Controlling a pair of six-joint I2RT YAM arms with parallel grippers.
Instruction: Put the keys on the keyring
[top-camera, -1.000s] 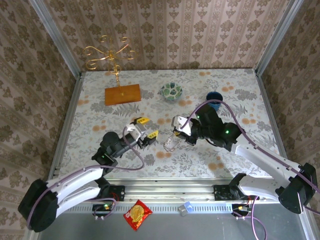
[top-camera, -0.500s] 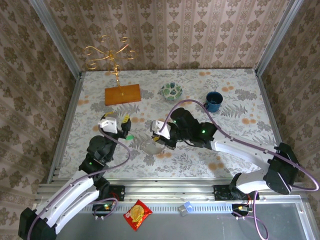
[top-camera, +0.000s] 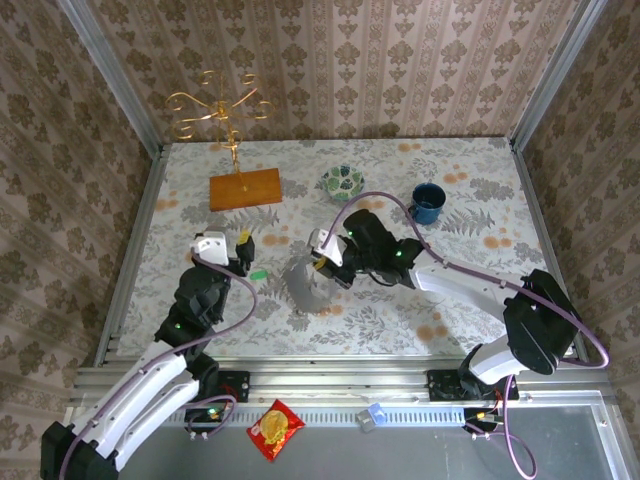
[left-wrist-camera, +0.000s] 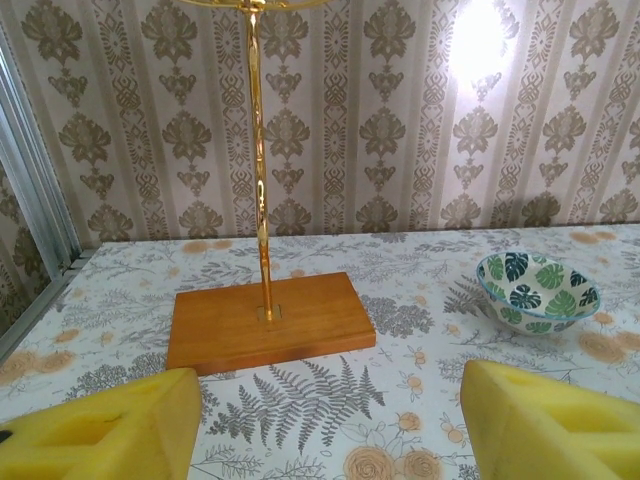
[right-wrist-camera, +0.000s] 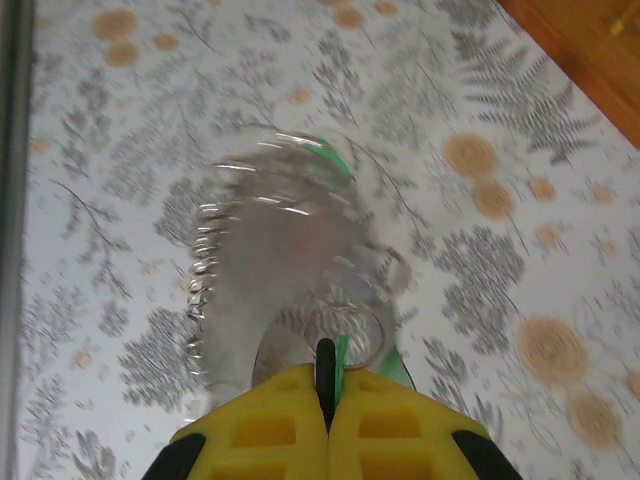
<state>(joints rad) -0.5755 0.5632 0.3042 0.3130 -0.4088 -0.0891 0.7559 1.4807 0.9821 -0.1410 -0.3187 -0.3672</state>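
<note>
**Jaws: left gripper wide apart, right gripper pinched on the keyring**

In the left wrist view, two yellow fingers sit far apart in the bottom corners, with nothing between them. From above, the left gripper is left of the middle of the picture, over the flowery table. One green key lies flat on the table just to its right, not touching it.

In the right wrist view, the yellow fingers are squeezed together at the bottom, on a thin dark bit of the keyring. The rest of the keyring is a shiny blur in the middle of that view. Green streaks show in the blur, and I cannot tell if they hang on it. From above, the keyring is a grey blur in the middle, just down-left of the right gripper.

The wooden base and the leafy bowl stand farther back.
</note>
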